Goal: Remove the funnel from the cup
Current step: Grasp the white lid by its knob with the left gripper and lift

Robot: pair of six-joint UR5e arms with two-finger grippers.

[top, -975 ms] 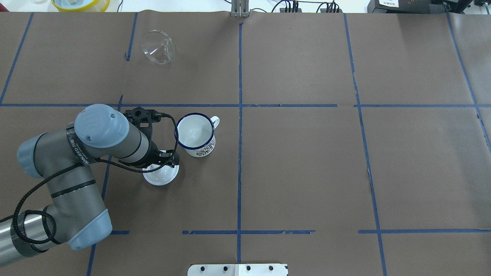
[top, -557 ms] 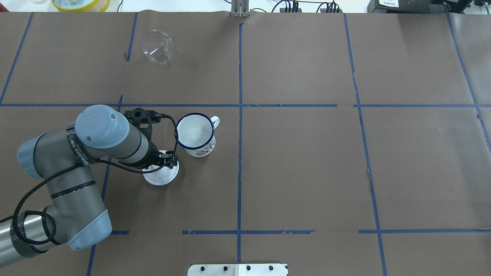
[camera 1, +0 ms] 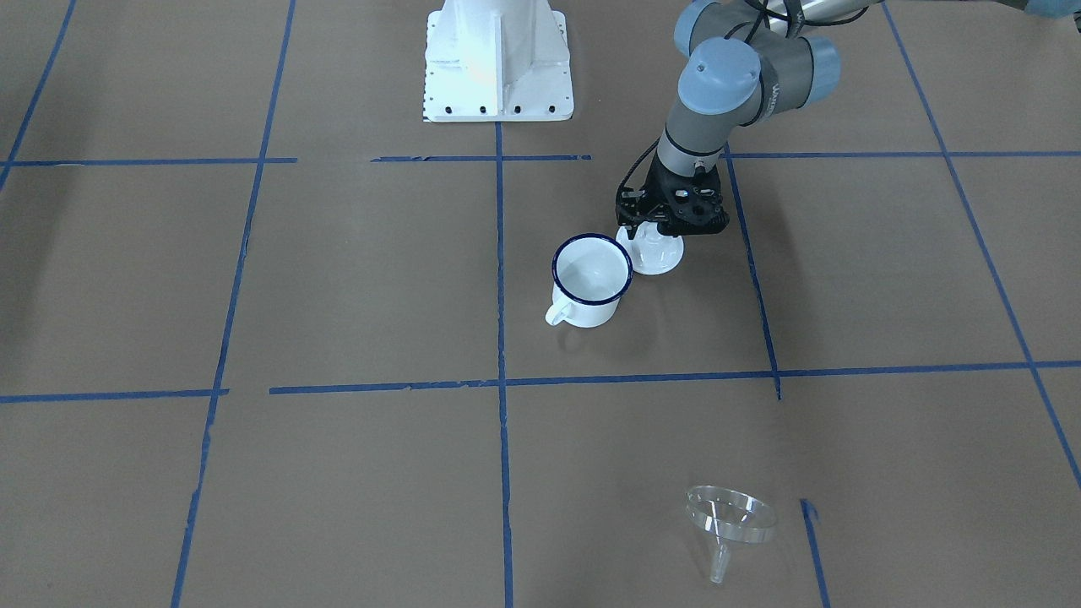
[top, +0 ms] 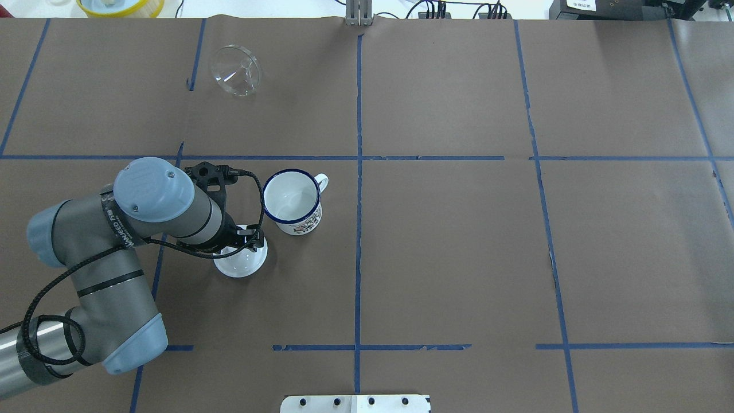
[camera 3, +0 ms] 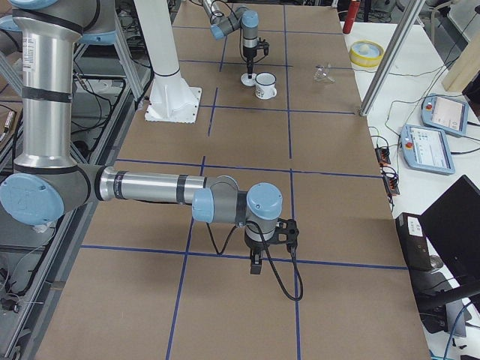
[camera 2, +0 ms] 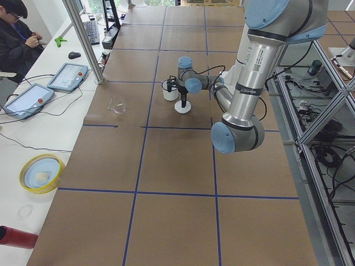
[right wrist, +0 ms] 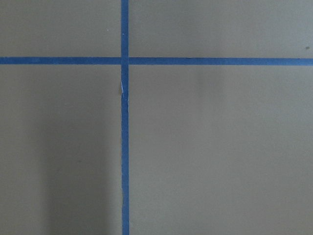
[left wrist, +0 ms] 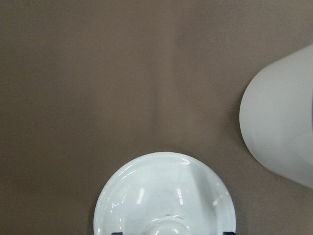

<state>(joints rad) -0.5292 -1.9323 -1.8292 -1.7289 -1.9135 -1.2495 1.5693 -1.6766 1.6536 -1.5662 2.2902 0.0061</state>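
Note:
The clear funnel (top: 236, 70) lies on its side on the table at the far left, well away from the cup; it also shows in the front view (camera 1: 730, 515). The white cup (top: 292, 201) with a blue rim stands upright and empty (camera 1: 591, 283). My left gripper (top: 248, 240) hangs just over a round white lid (top: 241, 263) lying beside the cup. In the left wrist view its fingers stand wide on either side of the lid's (left wrist: 164, 196) knob, open. My right gripper (camera 3: 255, 266) points down over bare table far from these; I cannot tell if it is open.
Blue tape lines (top: 359, 172) grid the brown table cover. The robot's white base plate (camera 1: 497, 59) is at the near edge. A yellow-rimmed bowl (top: 120, 6) sits beyond the table's far left edge. An operator (camera 2: 19, 33) sits at the side bench.
My left gripper has closed slightly over the lid. The lid, the cup and the funnel have not moved.

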